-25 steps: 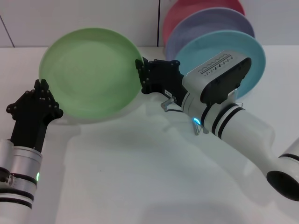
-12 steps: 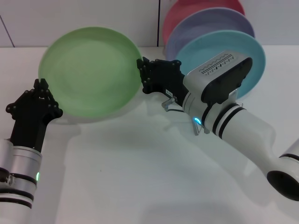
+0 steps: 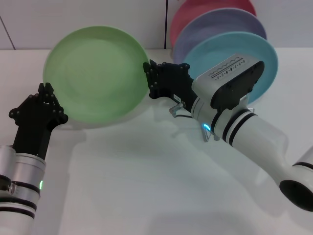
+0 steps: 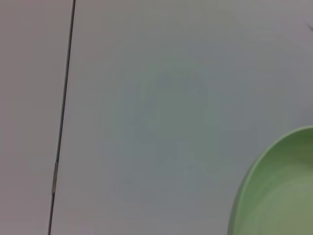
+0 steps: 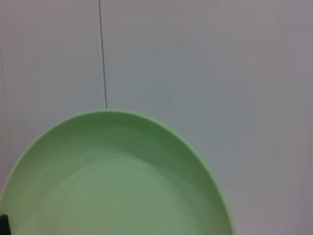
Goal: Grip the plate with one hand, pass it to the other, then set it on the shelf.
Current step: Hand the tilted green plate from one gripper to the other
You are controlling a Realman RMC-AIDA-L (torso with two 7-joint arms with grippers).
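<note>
The light green plate (image 3: 93,73) is held up off the table, tilted towards me. My right gripper (image 3: 148,81), on the bulky white arm with the grey vented box, is shut on the plate's right rim. My left gripper (image 3: 45,94), on the slim banded forearm, sits at the plate's lower left edge with its fingers shut, clamping the rim. The plate also shows in the left wrist view (image 4: 279,191) and in the right wrist view (image 5: 117,181). The wire rack (image 3: 175,108) is mostly hidden behind my right arm.
A pink plate (image 3: 195,12), a lavender plate (image 3: 215,24) and a turquoise-blue plate (image 3: 266,54) stand upright in the rack at the back right. The white table (image 3: 137,176) spreads in front. A white wall (image 3: 29,24) is behind.
The green plate has barely moved, still held by both my grippers. My left arm has barely moved.
</note>
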